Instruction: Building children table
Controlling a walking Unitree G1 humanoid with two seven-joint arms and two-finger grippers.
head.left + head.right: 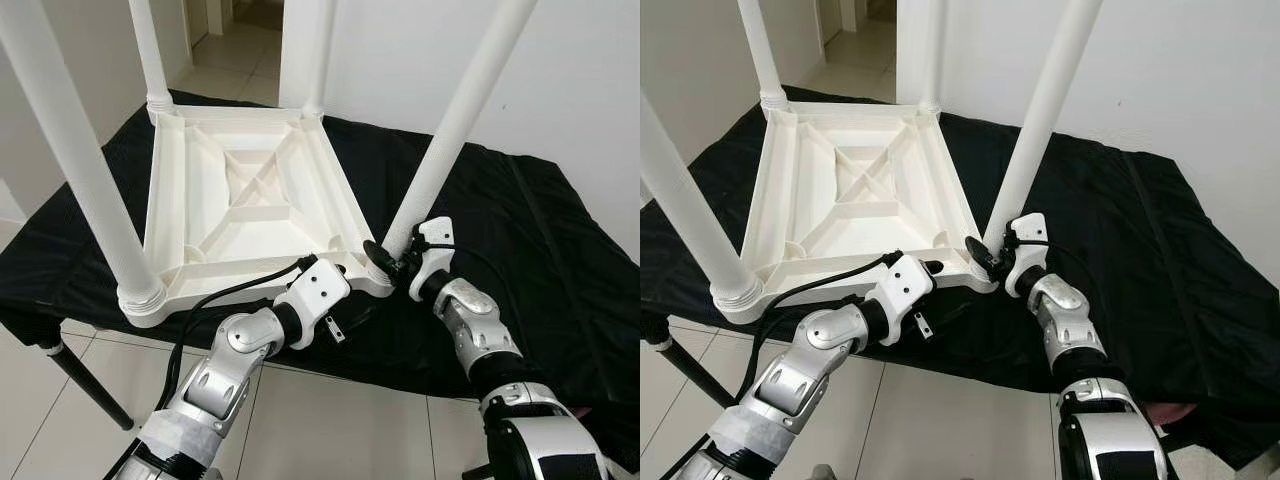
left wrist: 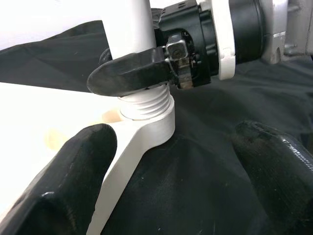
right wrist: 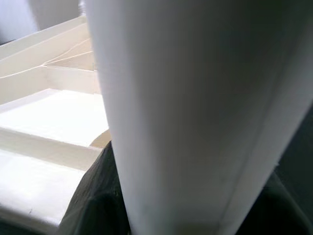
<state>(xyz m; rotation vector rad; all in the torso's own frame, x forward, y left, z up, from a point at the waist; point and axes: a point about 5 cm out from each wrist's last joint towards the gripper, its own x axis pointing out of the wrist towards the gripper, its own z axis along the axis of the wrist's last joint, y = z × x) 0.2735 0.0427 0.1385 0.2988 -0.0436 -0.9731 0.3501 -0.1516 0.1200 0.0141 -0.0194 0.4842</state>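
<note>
A white children's table [image 1: 250, 190] lies upside down on a black cloth, its four legs pointing up. My right gripper [image 1: 385, 262] is shut on the near right leg [image 1: 450, 130] just above its threaded base [image 2: 146, 105], with one black finger [image 2: 132, 73] wrapped around it. That leg [image 3: 195, 117] stands very close in the right wrist view. My left gripper [image 2: 173, 176] is open, low at the table's near right corner [image 2: 142, 137]. One of its fingertips [image 2: 73, 181] lies against the white frame and the other over the cloth. Its white wrist [image 1: 315, 295] sits at the cloth's front edge.
The black cloth [image 1: 520, 250] covers a work table with a black leg [image 1: 85, 385] at the near left. Pale tiled floor [image 1: 330, 420] lies in front. A white wall stands behind, and a doorway [image 1: 240, 40] opens at the back. The near left leg [image 1: 80, 170] rises close to my left.
</note>
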